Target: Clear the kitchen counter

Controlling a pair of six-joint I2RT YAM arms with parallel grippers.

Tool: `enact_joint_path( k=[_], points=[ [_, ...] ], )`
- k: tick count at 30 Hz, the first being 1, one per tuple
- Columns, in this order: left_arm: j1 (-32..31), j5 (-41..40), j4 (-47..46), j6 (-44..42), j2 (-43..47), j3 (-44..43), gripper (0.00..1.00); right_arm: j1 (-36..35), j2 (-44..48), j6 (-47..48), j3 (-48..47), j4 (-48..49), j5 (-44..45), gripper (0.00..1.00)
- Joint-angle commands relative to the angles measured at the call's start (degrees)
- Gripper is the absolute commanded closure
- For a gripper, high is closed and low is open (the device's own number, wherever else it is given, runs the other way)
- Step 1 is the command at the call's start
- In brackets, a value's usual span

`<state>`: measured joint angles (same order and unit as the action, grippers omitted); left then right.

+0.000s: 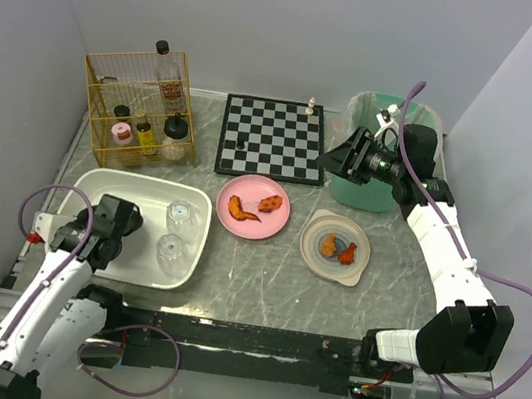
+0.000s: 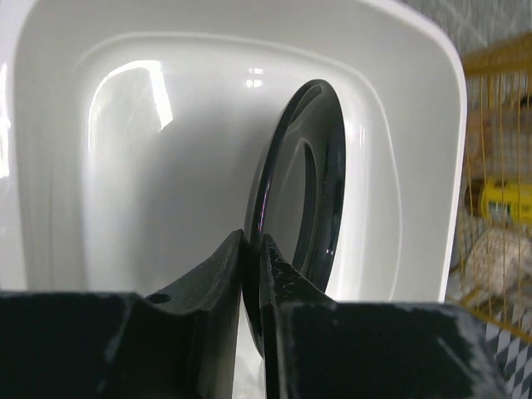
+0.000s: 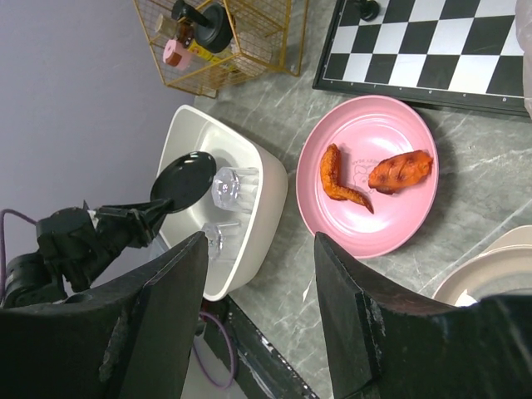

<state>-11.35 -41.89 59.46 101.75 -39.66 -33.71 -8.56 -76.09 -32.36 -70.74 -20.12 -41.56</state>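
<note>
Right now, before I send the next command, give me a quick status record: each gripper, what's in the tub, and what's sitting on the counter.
left gripper: shut on the rim of the black plate, held on edge over the white tub
right gripper: open, empty, in the air near the green bin
in tub: two clear glasses
on kitchen counter: pink plate with two food pieces; beige plate with food; chessboard; wire basket of bottles
</note>
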Motion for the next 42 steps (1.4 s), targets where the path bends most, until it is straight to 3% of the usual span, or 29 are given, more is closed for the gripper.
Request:
enact_joint_path(
  k=[1, 6, 14, 18, 22, 27, 32, 37, 42],
  points=[
    [5.9, 0.7, -8.2, -5.7, -0.8, 1.2, 0.82, 0.3, 0.1, -0.1, 0.3, 2.4, -1.1, 0.39],
    [12.6, 4.4, -13.3, -12.4, -1.3, 2.4, 0.76, 0.4, 0.1, -0.2, 0.6, 2.6, -1.3, 0.39],
    [16.0, 9.4, -16.8, -14.5, -2.8, 4.5, 0.20, 0.4, -0.3, -0.4, 0.9, 3.0, -1.6, 0.39],
    [16.3, 9.4, -16.8, -14.9, -2.8, 4.3, 0.07, 0.5, -0.3, -0.2, 1.0, 2.9, -1.5, 0.39],
    [16.5, 9.1, -16.1, -15.5, -2.4, 3.2, 0.01, 0.5, -0.1, 0.0, 1.2, 2.5, -0.7, 0.39],
    [16.5, 9.5, -16.3, -18.8, -1.4, -0.4, 0.01, -0.1, -0.2, 2.1, 1.0, -0.7, 4.8, 0.39],
    [16.5, 13.1, -21.5, -28.6, -5.6, -5.4, 0.01, -4.4, -2.9, 6.7, -1.0, -6.4, 13.1, 0.40],
    [16.5, 20.1, -25.6, -37.0, -11.8, -9.4, 0.01, -8.8, -5.3, 7.7, 1.5, -6.0, 18.7, 0.40],
    [16.5, 32.2, -35.2, -44.5, -11.9, -8.9, 0.01, -12.0, -8.4, 7.2, 6.8, -1.4, 20.8, 0.39]
  ],
)
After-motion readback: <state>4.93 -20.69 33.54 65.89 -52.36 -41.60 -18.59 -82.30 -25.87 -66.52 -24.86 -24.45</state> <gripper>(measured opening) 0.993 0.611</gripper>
